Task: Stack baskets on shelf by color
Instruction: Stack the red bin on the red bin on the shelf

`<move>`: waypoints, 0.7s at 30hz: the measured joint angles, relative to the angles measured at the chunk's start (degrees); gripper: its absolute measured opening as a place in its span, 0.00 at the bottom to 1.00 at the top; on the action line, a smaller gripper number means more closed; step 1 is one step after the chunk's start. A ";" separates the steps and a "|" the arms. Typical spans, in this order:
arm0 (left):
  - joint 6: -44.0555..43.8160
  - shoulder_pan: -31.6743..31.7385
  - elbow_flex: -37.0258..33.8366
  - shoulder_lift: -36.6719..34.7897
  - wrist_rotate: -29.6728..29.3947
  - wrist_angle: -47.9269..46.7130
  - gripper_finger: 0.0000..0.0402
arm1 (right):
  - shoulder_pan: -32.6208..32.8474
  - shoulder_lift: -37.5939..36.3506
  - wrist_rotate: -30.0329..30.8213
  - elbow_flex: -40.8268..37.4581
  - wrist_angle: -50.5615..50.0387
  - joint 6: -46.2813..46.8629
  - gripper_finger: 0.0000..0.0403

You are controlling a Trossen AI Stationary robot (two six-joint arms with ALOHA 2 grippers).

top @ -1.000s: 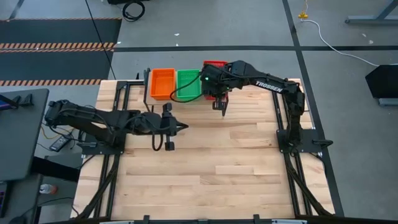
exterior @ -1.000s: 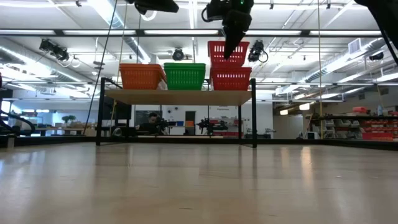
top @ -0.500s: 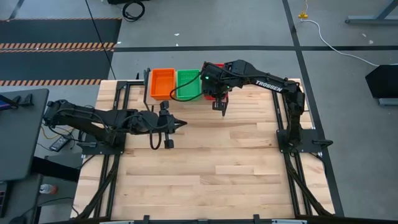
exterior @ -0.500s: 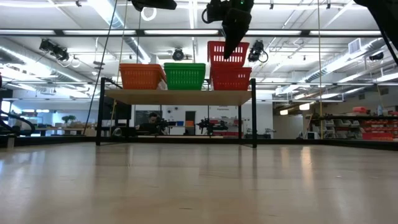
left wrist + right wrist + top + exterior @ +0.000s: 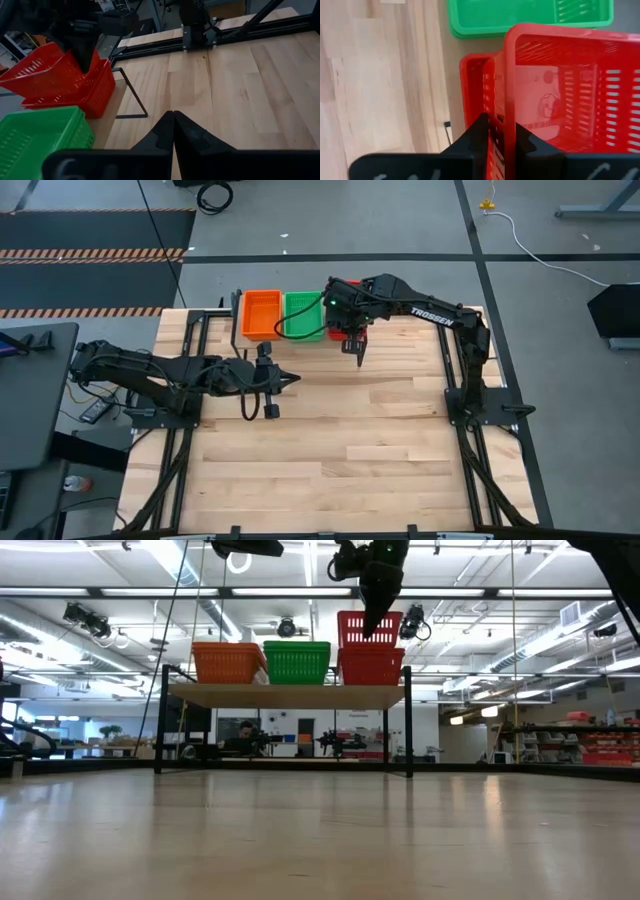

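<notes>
On the shelf (image 5: 290, 693) at the table's far edge stand an orange basket stack (image 5: 229, 662), a green one (image 5: 296, 661) and a red one (image 5: 371, 666). My right gripper (image 5: 378, 622) is shut on another red basket (image 5: 352, 628), which it holds just above the red stack. That basket also shows tilted in the left wrist view (image 5: 40, 72). My left gripper (image 5: 290, 380) is shut and empty, above the table in front of the shelf. My right gripper pinches the red basket's wall that faces the table's near edge (image 5: 509, 107), one finger (image 5: 481, 131) outside and one inside. The fingers come from above, pointing down. The basket sits tilted right over the red stack (image 5: 474, 85); whether it touches the stack I cannot tell.
The shelf's black legs (image 5: 408, 730) stand on the wooden tabletop (image 5: 380, 440). A black frame runs along the table's left and right sides. The room beyond the table shows in the low view.
My right gripper has hardly moved with the red basket, which still sits over the red stack.
</notes>
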 joint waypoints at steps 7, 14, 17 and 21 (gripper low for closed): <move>-0.02 0.00 0.00 0.02 0.00 0.00 0.02 | -0.09 0.04 0.17 0.00 0.05 0.62 0.18; -0.08 -0.01 -0.02 0.04 0.00 0.00 0.04 | -0.09 0.07 0.17 -0.19 1.22 0.65 0.26; -0.12 0.00 -0.02 0.04 0.00 0.00 0.04 | -0.07 0.12 0.05 -1.75 2.24 0.77 0.28; -0.15 -0.02 -0.02 0.04 0.00 0.00 0.02 | -0.04 0.07 0.96 -5.12 3.49 0.62 0.30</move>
